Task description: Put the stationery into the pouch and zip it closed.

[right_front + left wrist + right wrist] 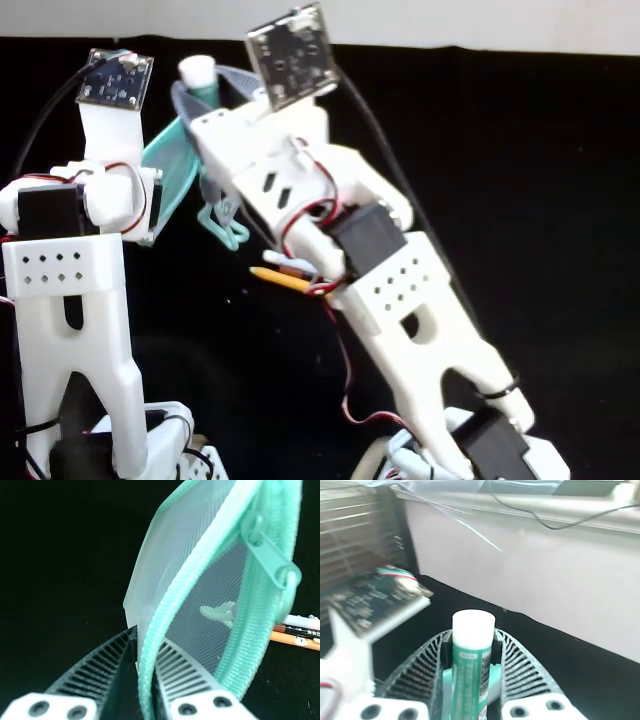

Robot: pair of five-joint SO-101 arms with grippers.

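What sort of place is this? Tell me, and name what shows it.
Probably an indoor robotics bench: two white arms with bare circuit boards on a black-covered table, the left gripper holding a pouch, the right gripper a glue stick, and a loose cable along a ledge beside window blinds.

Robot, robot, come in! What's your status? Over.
Left gripper shut on pouch, zip open. Right gripper shut on glue stick. Pencil and pen on table beneath right arm.

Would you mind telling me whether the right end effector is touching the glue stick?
Touching. The right wrist view shows the glue stick clamped in the right end effector, pressed from both sides.
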